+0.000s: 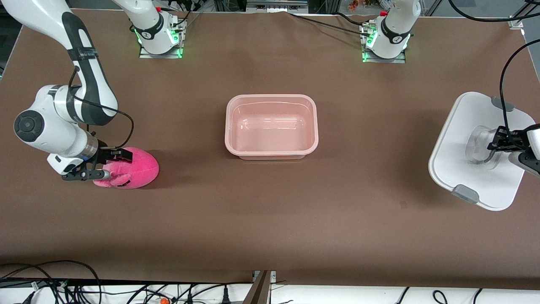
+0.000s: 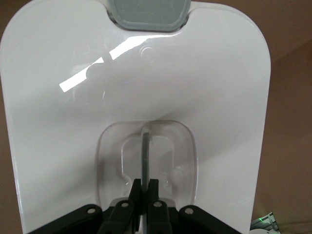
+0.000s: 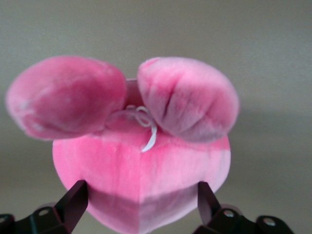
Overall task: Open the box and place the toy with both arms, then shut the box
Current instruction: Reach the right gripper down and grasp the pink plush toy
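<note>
The open pale pink box (image 1: 271,98) stands at the middle of the table with nothing in it. Its white lid (image 1: 464,139) (image 2: 146,78) is at the left arm's end of the table. My left gripper (image 1: 498,141) (image 2: 145,187) is shut on the thin rib of the lid's clear handle (image 1: 479,145) (image 2: 145,146). The hot-pink toy (image 1: 135,169) (image 3: 141,165) lies on the table at the right arm's end. My right gripper (image 1: 114,165) (image 3: 141,195) is open around the toy, one fingertip (image 3: 78,192) at each side of it.
Both arm bases (image 1: 158,40) (image 1: 386,42) stand along the table edge farthest from the front camera. Grey clips (image 1: 465,194) (image 2: 148,12) sit on the lid's ends. Cables (image 1: 63,283) hang along the edge nearest the front camera. Brown table (image 1: 270,211) lies bare between toy, box and lid.
</note>
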Robot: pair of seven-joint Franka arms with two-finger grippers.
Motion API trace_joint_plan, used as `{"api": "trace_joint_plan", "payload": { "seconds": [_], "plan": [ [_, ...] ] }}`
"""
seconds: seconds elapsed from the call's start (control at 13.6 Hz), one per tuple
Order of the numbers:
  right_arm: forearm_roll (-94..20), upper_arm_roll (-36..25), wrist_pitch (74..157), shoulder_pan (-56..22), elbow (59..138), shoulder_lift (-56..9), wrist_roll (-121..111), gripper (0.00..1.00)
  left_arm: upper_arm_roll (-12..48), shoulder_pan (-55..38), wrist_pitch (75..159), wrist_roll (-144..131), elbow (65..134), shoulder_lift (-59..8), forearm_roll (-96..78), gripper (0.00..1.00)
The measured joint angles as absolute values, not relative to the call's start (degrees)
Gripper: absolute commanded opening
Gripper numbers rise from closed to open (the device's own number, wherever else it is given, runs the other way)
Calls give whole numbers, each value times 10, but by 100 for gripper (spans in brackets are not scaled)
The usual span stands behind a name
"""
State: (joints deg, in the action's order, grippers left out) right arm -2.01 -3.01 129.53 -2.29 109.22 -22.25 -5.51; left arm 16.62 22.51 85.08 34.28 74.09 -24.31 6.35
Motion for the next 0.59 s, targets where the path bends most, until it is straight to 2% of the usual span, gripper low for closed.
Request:
{"api": "trace_joint_plan", "payload": {
  "seconds": [0.22, 0.3, 0.59],
  "plan": [
    [-20, -30, 1303, -23, 1097, -224, -64, 11, 167, 225, 851, 343, 741, -243, 64, 0],
    [-21, -30, 1303, -23, 1097, -224, -66, 0, 167, 225, 850, 343, 741, -243, 64, 0],
    [-21, -30, 1303, -23, 1093, -222, -73, 0, 167, 225, 849, 343, 741, -243, 64, 0]
  ]
}}
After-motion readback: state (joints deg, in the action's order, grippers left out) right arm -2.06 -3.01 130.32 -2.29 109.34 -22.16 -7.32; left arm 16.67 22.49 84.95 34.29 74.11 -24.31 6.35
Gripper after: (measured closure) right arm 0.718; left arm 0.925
